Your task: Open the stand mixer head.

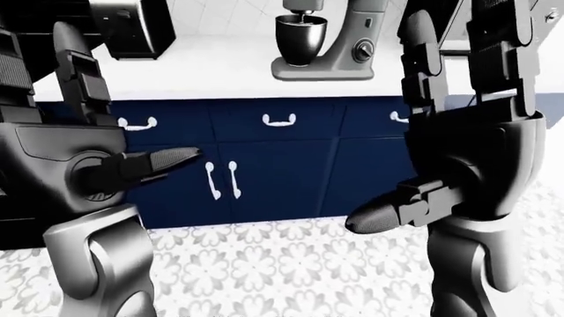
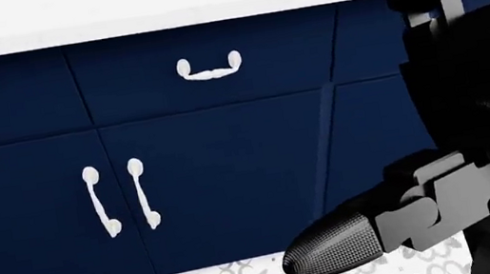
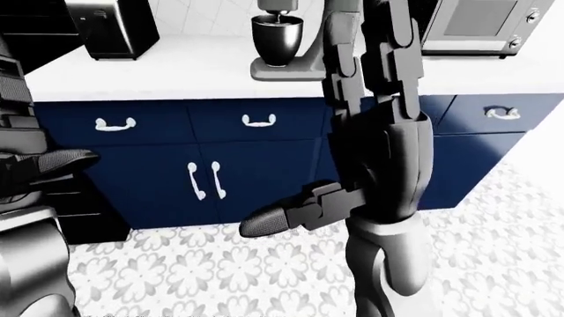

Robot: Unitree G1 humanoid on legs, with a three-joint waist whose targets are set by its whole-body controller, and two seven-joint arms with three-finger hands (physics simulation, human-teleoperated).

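Metal stand mixer [image 1: 330,39] sits on the white counter [image 1: 211,72], well above and beyond my fingertips [image 1: 375,216]. I judge its head heavy and stiffly hinged, so I'd lift under the nose above the bowl [image 1: 299,36]. Both hands, left hand [image 1: 132,168] and right hand [image 1: 458,178], hang released, grasping nothing. A toaster [image 1: 132,26] and microwave [image 3: 481,26] flank it; navy cabinets [image 1: 273,165] stand between.

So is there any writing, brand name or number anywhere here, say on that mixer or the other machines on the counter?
No readable text in any view.
Grey stand mixer with dark bowl: a round dial on its side, no legible markings.
Silver microwave-like oven: small round knobs, no label legible.
Dark boxy appliance: plain.
Navy blue cabinet fronts: white handles only, no lettering.
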